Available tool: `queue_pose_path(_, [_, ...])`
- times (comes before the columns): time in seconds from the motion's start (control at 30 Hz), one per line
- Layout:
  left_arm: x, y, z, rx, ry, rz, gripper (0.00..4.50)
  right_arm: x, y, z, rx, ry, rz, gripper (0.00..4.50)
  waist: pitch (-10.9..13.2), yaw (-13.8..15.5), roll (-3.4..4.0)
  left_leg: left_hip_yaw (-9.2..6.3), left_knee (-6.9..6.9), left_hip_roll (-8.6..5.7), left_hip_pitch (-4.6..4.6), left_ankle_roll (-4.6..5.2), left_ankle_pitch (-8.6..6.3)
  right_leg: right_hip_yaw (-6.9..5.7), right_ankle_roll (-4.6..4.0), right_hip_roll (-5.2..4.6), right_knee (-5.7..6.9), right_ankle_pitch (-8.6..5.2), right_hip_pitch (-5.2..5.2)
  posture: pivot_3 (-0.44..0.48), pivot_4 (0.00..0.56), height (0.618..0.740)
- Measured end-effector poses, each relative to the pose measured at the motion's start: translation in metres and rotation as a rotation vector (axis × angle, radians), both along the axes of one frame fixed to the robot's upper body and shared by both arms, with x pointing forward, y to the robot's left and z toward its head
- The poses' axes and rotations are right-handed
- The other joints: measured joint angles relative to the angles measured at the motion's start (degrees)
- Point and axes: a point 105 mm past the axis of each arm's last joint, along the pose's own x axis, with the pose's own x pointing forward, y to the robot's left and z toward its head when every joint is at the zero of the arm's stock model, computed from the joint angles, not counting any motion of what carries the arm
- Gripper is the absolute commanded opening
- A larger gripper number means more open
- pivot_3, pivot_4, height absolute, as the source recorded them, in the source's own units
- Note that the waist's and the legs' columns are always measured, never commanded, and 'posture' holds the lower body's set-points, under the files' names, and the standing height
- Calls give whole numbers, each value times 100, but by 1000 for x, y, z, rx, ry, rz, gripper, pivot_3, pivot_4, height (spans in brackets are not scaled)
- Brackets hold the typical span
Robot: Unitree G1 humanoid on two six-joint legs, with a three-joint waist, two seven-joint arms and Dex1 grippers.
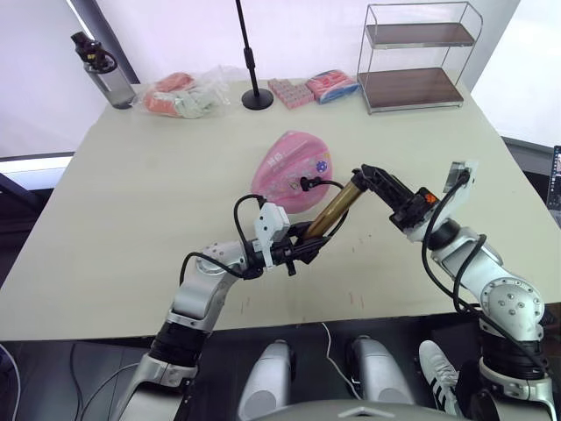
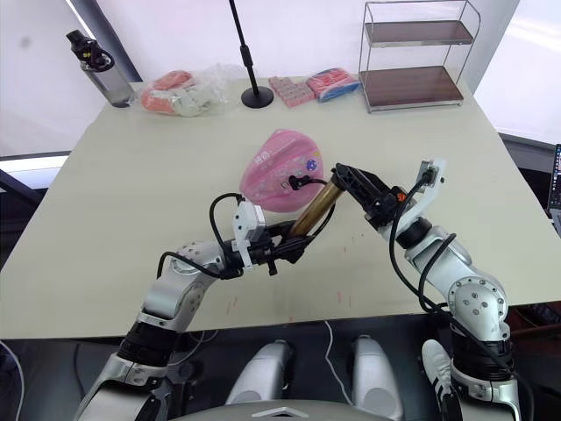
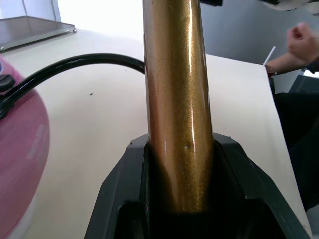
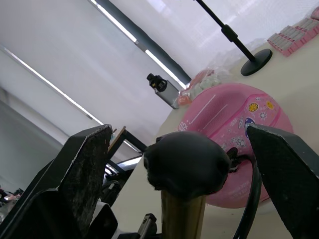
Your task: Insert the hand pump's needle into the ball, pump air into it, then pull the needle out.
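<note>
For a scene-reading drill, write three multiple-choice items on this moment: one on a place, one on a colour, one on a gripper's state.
1. Where does the two-tier wire shelf stand?
A. far right corner of the table
B. near left corner
C. on the floor

2. What colour is the hand pump barrel?
A. silver
B. gold-bronze
C. blue

3. How is the left gripper?
A. open above the ball
B. shut on the pump barrel
C. resting flat on the table

Answers: 1 A, it sits at the table's far right edge. 2 B, the barrel shines gold-bronze. 3 B, its fingers clamp the barrel's lower end beside the pink ball.
</note>
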Motion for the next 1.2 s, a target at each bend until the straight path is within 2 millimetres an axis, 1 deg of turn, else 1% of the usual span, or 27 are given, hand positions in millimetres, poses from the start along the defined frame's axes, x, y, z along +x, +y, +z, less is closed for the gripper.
queue_pose_path(0.2, [-2, -1, -1, -5, 4, -16, 1143, 0, 5, -2, 34, 40, 9, 4500, 0, -7, 0, 0, 0, 4, 1, 0, 0, 0, 3, 4, 2, -2, 0, 0, 150, 731])
queue_pose_path(0.5, [-5, -3, -2, -4, 8, -44, 1143, 0, 9, -3, 39, 52, 15, 4500, 0, -9, 0, 0, 0, 4, 1, 0, 0, 1, 7, 5, 2, -4, -1, 0, 150, 731])
queue_pose_path(0.77, [-7, -3, -4, -1, 19, -56, 1143, -1, 16, 0, 9, 11, 40, 4500, 0, -10, 1, -1, -1, 4, 0, 0, 0, 1, 8, 6, 0, -5, -1, 0, 150, 731])
queue_pose_path(0.9, [-9, -3, -8, 1, 42, -54, 1143, 0, 17, 3, 5, -11, 45, 4500, 0, -10, 1, 0, 0, 4, 0, 1, -1, 1, 9, 6, 0, -5, -2, 0, 150, 731])
queue_pose_path(1.2, [-10, -3, -8, -2, 50, -54, 1143, 0, 19, 7, 26, -26, 46, 4500, 0, -10, 1, -1, -1, 5, 0, 1, -1, 1, 9, 6, 0, -5, -3, 0, 150, 731])
